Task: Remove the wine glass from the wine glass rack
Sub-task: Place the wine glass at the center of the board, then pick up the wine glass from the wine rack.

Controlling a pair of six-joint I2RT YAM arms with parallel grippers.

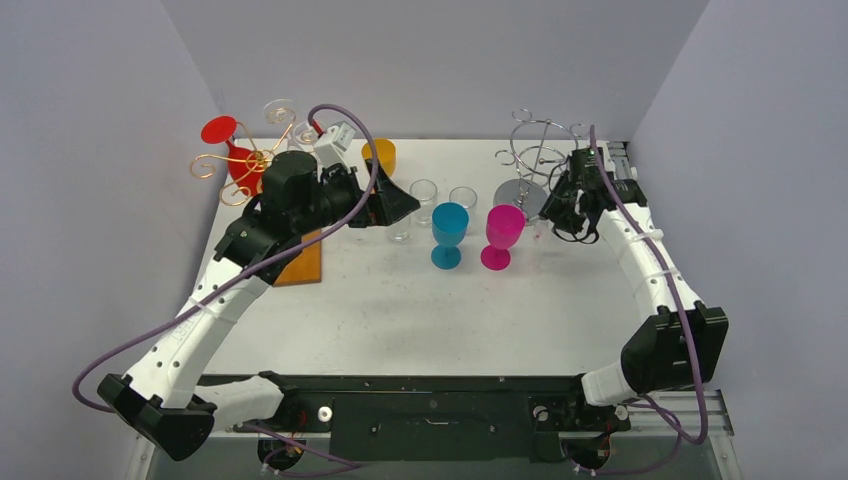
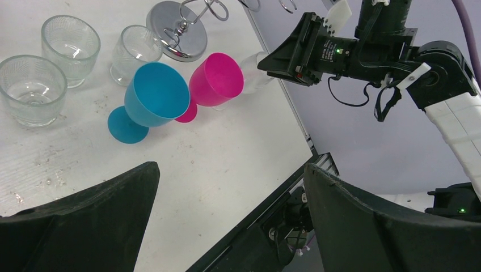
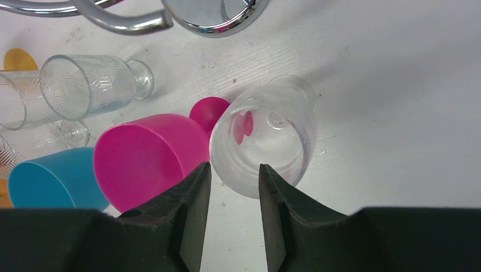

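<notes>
At the far left corner of the table (image 1: pixel 400 320) a golden wire rack (image 1: pixel 222 165) stands close to the left wall and carries a red glass (image 1: pixel 240 165). A wooden board (image 1: pixel 300 262) lies near the left edge. The left gripper (image 2: pixel 230 169) hangs above the table in front of an orange cup (image 1: pixel 380 155); its fingers (image 2: pixel 96 221) are wide apart and nothing is between them.

In the middle, three clear tumblers (image 1: pixel 423 195) stand in a loose group. Next come a blue goblet (image 1: pixel 450 230) and a pink goblet (image 1: pixel 503 232), just beside each other. The whole near half of the table is bare and gives free room.

The clear wine glass (image 3: pixel 264 136) is off the chrome rack (image 1: pixel 540 150). Its foot is on the table, just right of the pink goblet and near the round base of the rack. The right gripper (image 3: pixel 233 170) is directly at its rim, fingers apart with only a narrow gap. I cannot tell whether they touch the glass. The rack stands close to the right edge of the table and the right wall, so room there is small.
</notes>
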